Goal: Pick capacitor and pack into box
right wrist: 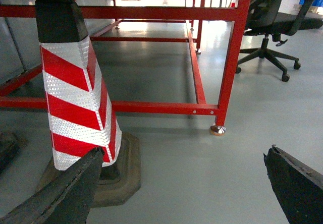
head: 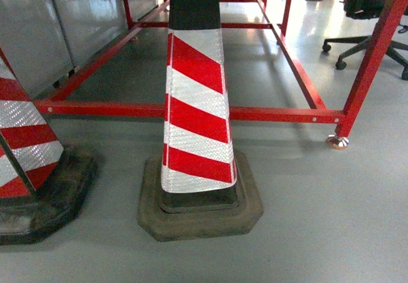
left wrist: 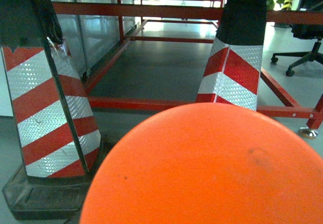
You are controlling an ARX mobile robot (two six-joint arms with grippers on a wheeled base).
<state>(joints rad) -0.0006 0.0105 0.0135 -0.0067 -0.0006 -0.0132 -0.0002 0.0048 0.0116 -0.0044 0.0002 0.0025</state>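
Head view: a red-and-white striped reflective traffic cone with black top and dark rubber base [head: 196,117] stands upright on the grey floor [head: 319,219], directly ahead. A second striped cone [head: 29,149] stands at the left edge. Behind both runs a red painted steel frame [head: 280,113], one foot pad resting on the floor. A black wheeled office chair [head: 366,44] sits beyond the frame, right.

Right tool [right wrist: 181,183]: two dark fingers [right wrist: 65,191] spread wide apart, nothing between them. Left tool: hidden in its wrist view by a large smooth orange rounded surface [left wrist: 207,168]; state cannot be determined.

No pink box appears in any view.
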